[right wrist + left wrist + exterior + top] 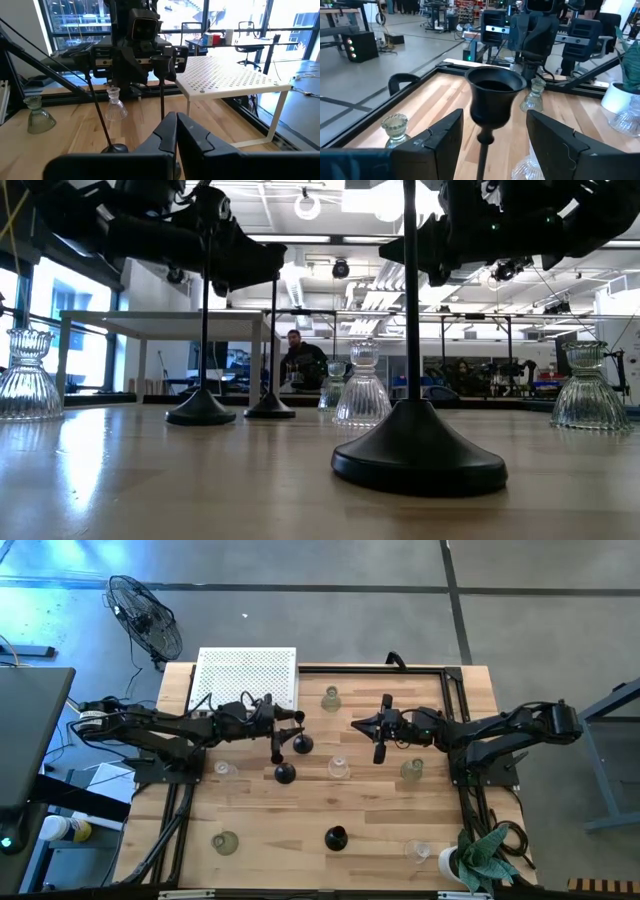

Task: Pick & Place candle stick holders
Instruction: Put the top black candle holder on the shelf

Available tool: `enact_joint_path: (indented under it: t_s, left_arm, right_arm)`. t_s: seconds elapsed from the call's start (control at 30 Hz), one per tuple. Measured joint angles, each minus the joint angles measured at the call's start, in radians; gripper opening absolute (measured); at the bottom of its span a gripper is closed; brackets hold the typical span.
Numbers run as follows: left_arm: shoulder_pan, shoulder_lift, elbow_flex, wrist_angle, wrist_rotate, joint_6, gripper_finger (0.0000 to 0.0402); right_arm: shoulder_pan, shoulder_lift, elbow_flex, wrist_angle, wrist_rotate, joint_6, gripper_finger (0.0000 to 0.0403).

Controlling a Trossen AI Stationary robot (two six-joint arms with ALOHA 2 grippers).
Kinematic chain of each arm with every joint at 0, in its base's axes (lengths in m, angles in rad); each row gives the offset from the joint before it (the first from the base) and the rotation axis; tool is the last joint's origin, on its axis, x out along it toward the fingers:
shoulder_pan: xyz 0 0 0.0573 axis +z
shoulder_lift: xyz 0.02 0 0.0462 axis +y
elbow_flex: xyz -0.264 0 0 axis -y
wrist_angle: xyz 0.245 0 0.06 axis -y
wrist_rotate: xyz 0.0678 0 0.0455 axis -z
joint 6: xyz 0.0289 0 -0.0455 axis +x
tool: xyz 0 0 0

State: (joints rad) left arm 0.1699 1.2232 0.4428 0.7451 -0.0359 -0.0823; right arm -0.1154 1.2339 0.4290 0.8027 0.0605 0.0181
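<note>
Three black candle stick holders stand on their dome bases on the wooden table: one (302, 746) mid-table, one (285, 773) just nearer, one (336, 836) toward the near edge. Several squat glass holders (339, 768) are scattered around them. My left gripper (495, 117) points level toward the table's right and is open. Its fingers stand on either side of the mid-table holder's cup (494, 92), with gaps on both sides. My right gripper (176, 120) hovers level opposite it (355, 724), shut and empty.
A white perforated rack (247, 678) stands at the far edge. A white cup with a plant (470, 862) sits at the near right corner. A black frame (455, 690) runs along the far and right sides. A person (300, 362) shows in the room behind.
</note>
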Motion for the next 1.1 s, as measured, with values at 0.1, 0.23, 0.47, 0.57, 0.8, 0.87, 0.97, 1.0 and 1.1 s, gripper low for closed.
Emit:
enact_joint_path:
  t_s: [0.1,0.23,0.47,0.57,0.8,0.87,0.97,1.0,1.1]
  left_arm:
    - [0.000,0.000,0.000,-0.005,0.000,0.008,0.0211]
    - [0.000,0.000,0.000,0.000,-0.005,0.021,0.0211]
    - [0.000,0.038,-0.001,0.031,0.000,0.032,0.0188]
    - [0.000,0.062,-0.001,0.066,0.000,0.037,0.0174]
    - [0.000,0.070,-0.001,0.093,0.000,0.052,0.0138]
    - [0.000,0.070,-0.001,0.100,0.000,0.053,0.0121]
    - [0.000,0.070,-0.001,0.101,0.006,0.059,0.0092]
    - [0.000,0.071,-0.001,0.101,0.013,0.060,0.0081]
    - [0.000,0.071,-0.001,0.105,0.028,0.059,0.0057]
  right_arm:
    - [0.000,0.000,0.000,0.009,0.000,0.000,0.0001]
    - [0.000,0.000,0.000,0.017,0.000,0.000,0.0003]
    - [0.000,0.000,0.000,0.019,0.000,0.000,0.0001]
    - [0.000,0.000,0.000,0.022,0.000,0.000,0.0003]
    - [0.000,0.001,0.000,0.024,0.000,-0.015,0.0001]
    - [0.000,0.001,0.000,0.024,0.000,-0.019,0.0002]
    - [0.000,0.001,0.000,0.025,0.000,-0.019,0.0001]
    - [0.000,0.001,0.000,0.025,0.000,-0.019,0.0001]
    - [0.000,0.001,0.000,0.025,0.000,-0.019,0.0002]
